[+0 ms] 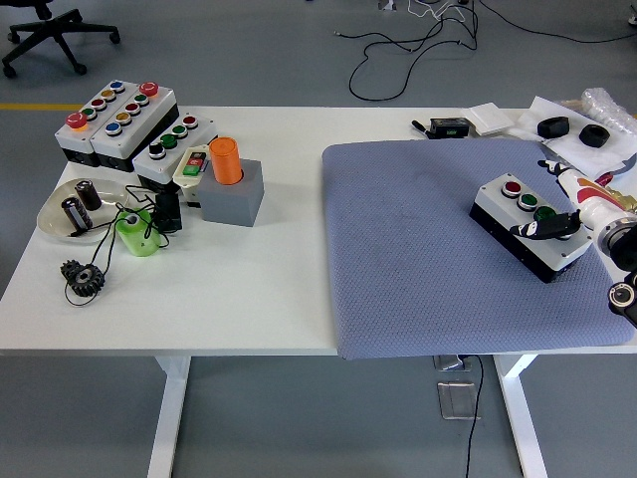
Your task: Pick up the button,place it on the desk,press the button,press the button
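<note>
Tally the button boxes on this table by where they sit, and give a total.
On the grey mat: 1, the four-button box under the right hand.
On the bare table at far left: 4, two large boxes, one smaller black-based box, one small red-and-green switch box.
Total: 5

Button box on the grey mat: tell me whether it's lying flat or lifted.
Flat. The button box rests on the grey mat, buttons facing up, with the right hand at its near-right end.
</note>
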Controlling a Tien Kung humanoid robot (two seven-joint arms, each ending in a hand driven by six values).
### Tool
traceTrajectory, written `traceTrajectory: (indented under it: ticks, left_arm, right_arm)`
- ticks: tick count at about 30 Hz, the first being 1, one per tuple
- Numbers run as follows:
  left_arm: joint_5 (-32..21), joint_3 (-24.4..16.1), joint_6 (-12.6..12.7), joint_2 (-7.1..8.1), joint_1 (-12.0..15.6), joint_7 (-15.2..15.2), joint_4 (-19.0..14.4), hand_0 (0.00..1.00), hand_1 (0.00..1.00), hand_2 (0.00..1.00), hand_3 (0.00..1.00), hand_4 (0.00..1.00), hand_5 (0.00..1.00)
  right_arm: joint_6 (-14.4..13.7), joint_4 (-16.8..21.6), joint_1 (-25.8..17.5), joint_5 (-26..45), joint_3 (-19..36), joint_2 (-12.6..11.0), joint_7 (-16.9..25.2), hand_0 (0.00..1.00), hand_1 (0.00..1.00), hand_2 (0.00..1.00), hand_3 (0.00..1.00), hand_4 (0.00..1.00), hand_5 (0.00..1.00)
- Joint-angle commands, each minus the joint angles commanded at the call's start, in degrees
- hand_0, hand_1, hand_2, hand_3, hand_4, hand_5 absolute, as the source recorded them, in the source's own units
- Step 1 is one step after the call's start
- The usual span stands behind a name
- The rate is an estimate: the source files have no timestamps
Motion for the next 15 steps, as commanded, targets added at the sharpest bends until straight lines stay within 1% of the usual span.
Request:
traceTrajectory:
  ticks: [2,8,12,13,15]
  left_arm:
    - [-0.04,0.07,0.00,0.01,0.02,0.01,0.01,0.599,0.517,0.491,0.449,0.280,0.974]
    - [-0.28,0.40,0.04,0.03,0.22,0.02,0.03,0.601,0.517,0.488,0.448,0.281,0.974]
    - [-0.40,0.72,0.03,0.03,0.37,0.04,0.03,0.601,0.517,0.488,0.448,0.281,0.974]
    - [-0.30,0.67,0.02,0.04,0.38,0.05,0.02,0.601,0.516,0.488,0.447,0.280,0.973]
    - [-0.37,0.72,0.02,0.06,0.41,0.01,0.02,0.601,0.516,0.488,0.447,0.280,0.973]
  right_arm:
    - [0.11,-0.31,0.24,0.06,-0.14,0.25,-0.10,0.947,0.932,0.979,0.998,0.982,0.232]
    - [0.72,-3.35,2.18,0.51,-1.36,2.10,-0.80,0.941,0.930,0.979,0.998,0.975,0.242]
    - [1.34,-6.94,3.87,0.82,-2.29,3.81,-1.59,0.941,0.930,0.979,0.998,0.975,0.242]
    - [1.47,-7.86,4.33,0.64,-2.44,4.26,-1.88,0.914,0.887,0.965,0.981,0.974,0.244]
    - [1.73,-9.45,5.35,-0.11,-2.89,5.10,-2.73,0.914,0.887,0.965,0.981,0.974,0.244]
